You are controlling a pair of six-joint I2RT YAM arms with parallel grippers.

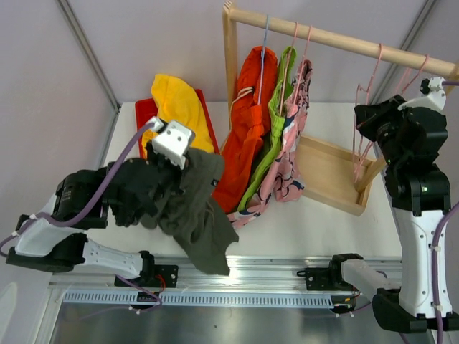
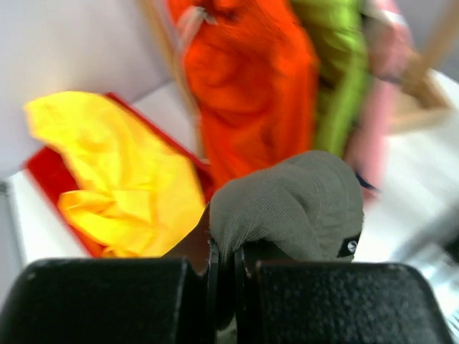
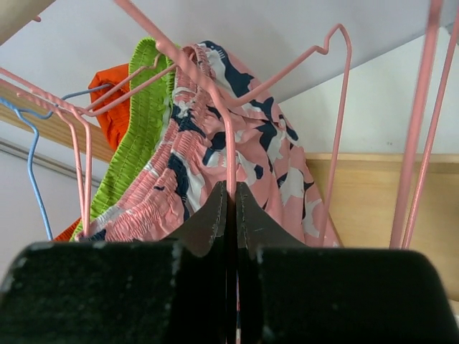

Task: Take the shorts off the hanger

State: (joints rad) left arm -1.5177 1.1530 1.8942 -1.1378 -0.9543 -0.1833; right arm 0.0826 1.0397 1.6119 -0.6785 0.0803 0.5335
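Note:
My left gripper point(image 2: 231, 266) is shut on the dark olive-grey shorts point(image 2: 301, 201). In the top view these shorts point(image 1: 195, 208) hang from my left gripper point(image 1: 161, 175) over the table's near left. The yellow shorts point(image 1: 176, 100) lie on a red tray point(image 1: 145, 109). The orange shorts point(image 1: 251, 122), lime green shorts point(image 1: 276, 118) and pink patterned shorts point(image 1: 290, 161) hang from the wooden rail point(image 1: 337, 37). My right gripper point(image 3: 231, 199) is shut on the wire of an empty pink hanger point(image 3: 228, 136). In the top view it point(image 1: 363, 130) is at the rail's right end.
The wooden rack has a left post point(image 1: 230, 64) and a shallow wooden base tray point(image 1: 331, 175). More empty pink hangers point(image 3: 416, 143) hang to the right, and a blue hanger point(image 3: 37, 172) holds the orange shorts. A metal rail point(image 1: 272, 276) runs along the near edge.

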